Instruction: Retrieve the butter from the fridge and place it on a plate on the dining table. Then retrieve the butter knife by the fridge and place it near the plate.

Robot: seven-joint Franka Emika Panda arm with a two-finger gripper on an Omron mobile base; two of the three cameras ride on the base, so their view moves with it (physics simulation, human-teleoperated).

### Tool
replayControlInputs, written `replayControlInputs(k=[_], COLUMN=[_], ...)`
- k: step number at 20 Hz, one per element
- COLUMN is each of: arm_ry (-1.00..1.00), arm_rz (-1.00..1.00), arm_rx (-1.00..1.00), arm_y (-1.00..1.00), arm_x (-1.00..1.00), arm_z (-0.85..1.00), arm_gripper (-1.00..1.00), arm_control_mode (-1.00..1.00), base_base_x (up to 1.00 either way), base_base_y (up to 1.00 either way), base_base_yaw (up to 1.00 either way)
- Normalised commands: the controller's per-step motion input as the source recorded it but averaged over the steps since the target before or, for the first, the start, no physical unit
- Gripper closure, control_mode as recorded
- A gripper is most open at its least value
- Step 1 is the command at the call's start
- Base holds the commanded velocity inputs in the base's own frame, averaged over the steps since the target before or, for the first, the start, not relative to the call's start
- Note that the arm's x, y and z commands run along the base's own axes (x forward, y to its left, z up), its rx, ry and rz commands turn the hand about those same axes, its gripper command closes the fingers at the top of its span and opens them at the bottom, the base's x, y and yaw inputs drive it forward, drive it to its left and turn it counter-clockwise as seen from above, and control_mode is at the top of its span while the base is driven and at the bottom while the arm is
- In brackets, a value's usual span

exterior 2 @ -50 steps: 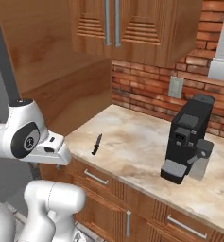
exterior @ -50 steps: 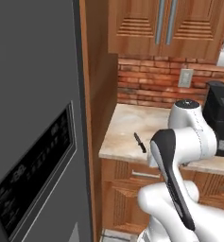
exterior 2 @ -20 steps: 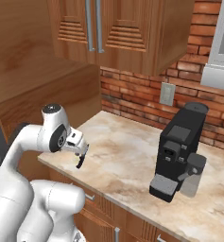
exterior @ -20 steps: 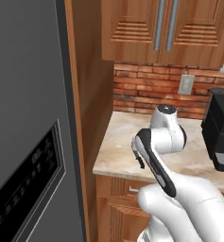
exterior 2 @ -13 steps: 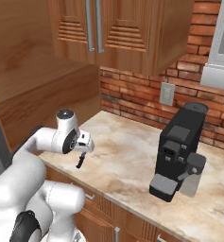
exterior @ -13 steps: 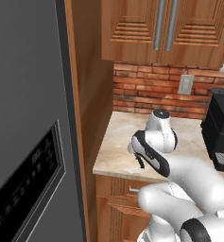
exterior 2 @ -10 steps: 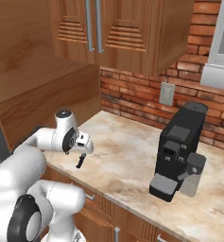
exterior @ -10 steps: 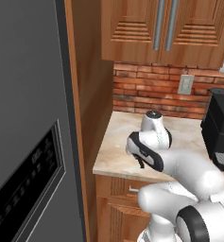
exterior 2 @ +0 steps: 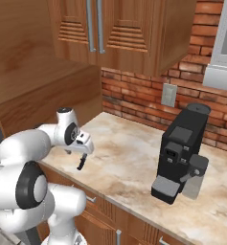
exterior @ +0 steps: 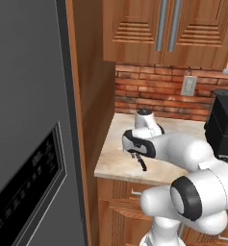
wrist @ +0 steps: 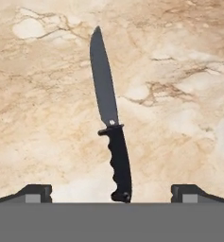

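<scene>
The butter knife lies flat on the beige marbled counter, with a black handle and a dark grey blade. In the hand view its handle end sits between my fingertips and the blade points away. My gripper is open and hovers just above it, one finger on each side of the handle, touching nothing. The base views show the hand low over the knife near the counter's front edge. The grey fridge stands shut at the left. The butter, plate and dining table are out of view.
A black coffee machine stands on the counter to the right. Wooden wall cabinets hang above a brick wall with an outlet. A wood side panel separates the fridge from the counter.
The base drove closer to the counter at first. Over the last second the arm folded forward and the hand came down over the knife, with its fingers staying open.
</scene>
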Motion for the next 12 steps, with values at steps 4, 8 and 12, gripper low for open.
replayControlInputs(k=[4,8,12], arm_ry=[-0.01,0.00,0.00], arm_rz=[0.00,0.00,0.00], arm_rx=[0.07,0.00,0.00], arm_y=[-0.04,-0.01,-0.02], arm_x=[0.09,-0.03,-0.06], arm_z=[-0.36,-0.26,-0.12], arm_gripper=[-1.00,-1.00,-1.00], arm_control_mode=[-1.00,-1.00,-1.00], base_base_x=[0.00,0.00,0.00], base_base_y=[0.00,0.00,0.00], base_base_yaw=[0.00,0.00,0.00])
